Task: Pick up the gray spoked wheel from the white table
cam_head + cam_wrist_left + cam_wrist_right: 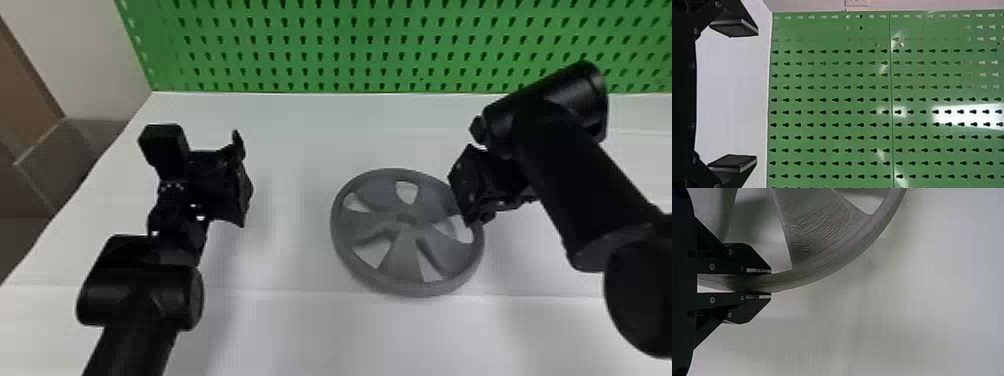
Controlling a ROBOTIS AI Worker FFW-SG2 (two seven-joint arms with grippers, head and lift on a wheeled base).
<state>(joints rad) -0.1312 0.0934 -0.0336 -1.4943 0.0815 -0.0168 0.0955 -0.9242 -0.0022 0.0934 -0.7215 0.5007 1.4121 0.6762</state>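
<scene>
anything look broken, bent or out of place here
Nothing clearly stands out. The gray spoked wheel looks whole, its rim pinched evenly in the right pincer. Fine ridges on one spoke look like surface texture, not damage.

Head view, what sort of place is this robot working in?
Probably a robotics lab or test station: a green pegboard stands behind the white table, and a robot's right pincer is closed on the rim of a gray spoked wheel.
</scene>
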